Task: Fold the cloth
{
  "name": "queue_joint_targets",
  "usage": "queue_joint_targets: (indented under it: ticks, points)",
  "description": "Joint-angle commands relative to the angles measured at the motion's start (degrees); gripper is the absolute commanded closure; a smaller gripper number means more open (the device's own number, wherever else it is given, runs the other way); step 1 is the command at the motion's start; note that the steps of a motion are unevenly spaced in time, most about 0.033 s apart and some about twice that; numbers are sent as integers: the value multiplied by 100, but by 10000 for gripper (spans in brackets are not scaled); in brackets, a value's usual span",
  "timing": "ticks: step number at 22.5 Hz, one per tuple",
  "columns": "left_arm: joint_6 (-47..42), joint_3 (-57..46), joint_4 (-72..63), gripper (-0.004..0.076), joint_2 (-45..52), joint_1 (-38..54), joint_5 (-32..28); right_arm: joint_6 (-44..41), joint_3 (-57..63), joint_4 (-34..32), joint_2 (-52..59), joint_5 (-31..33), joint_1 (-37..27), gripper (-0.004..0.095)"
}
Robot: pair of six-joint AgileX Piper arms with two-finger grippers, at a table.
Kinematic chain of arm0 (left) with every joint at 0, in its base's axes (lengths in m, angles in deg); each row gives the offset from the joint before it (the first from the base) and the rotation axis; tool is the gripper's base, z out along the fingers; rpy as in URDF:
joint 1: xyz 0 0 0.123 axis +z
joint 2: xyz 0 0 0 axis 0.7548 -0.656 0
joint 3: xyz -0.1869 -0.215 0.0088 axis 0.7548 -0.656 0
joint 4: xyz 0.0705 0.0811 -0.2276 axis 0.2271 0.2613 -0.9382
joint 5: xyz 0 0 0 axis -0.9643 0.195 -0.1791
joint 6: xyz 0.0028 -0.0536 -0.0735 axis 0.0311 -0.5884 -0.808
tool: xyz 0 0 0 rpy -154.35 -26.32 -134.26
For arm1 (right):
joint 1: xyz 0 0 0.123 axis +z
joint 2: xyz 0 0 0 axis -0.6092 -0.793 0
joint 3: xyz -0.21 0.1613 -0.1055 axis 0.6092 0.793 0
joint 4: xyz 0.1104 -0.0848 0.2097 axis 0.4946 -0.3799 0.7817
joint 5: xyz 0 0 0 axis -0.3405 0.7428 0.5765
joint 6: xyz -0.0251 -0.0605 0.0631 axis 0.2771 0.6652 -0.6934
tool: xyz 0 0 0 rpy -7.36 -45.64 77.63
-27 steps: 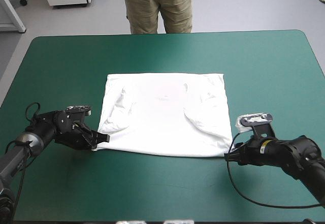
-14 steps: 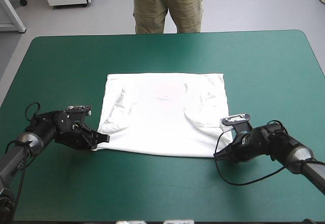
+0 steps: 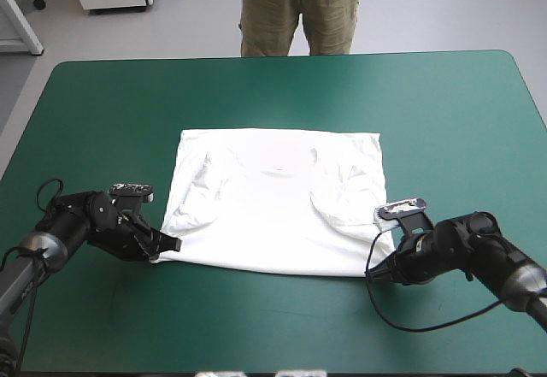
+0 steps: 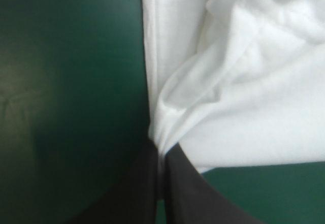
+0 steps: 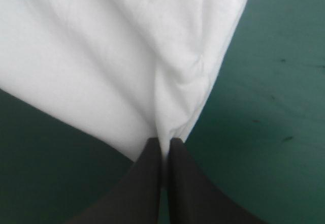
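**Both near corners pinched**

T-shirt partly folded, sleeves in, wrinkled, in the middle of the teal-green worktop. Left gripper: black fingers pinch its near-left corner. Right gripper: fingers pinch the near-right corner. Fabric bunches at both pinches.

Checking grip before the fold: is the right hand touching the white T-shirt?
Touching. In the right wrist view, the right hand pinches a corner of the white short-sleeved T-shirt between its nearly shut black fingers.

text: none legible | labels: none | numbers: none | signs: none
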Motion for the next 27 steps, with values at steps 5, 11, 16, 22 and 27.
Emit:
queue_joint_targets:
  ticks: [5, 11, 16, 22, 27]
  points:
    - [-23, 108, 232, 733, 931, -19, 937, -268, -121, -120, 1156, 746, 2, 925]
    - [-23, 298, 244, 733, 1660, -19, 1247, -731, -416, -200, 2034, 1122, 2, 925]
    - [-23, 1163, 208, 733, 1094, -19, 849, -965, -1236, -1089, 1457, 928, 2, 925]
    - [-23, 2616, 208, 733, -264, -19, 343, -587, -2347, -1149, 22, 152, -460, 925]
    - [-23, 3288, 68, 733, -1161, -19, 18, 340, -2950, -396, -820, -214, -1020, 925]
